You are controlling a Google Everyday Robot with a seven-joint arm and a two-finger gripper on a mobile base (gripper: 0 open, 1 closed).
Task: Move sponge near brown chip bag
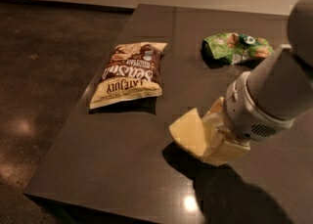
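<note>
The brown chip bag [129, 74], lying far left on the worktop [122, 169], carries the only legible print. A dark line on its cream near end reads "LATE JULY", and the large white lettering above it looks like "Sea Sa…". The smaller lines are too fine to read, as is the print on the green snack bag [237, 47], far right. The gripper [211, 135], near right, grips the sponge [188, 130]; both are unmarked.
</note>
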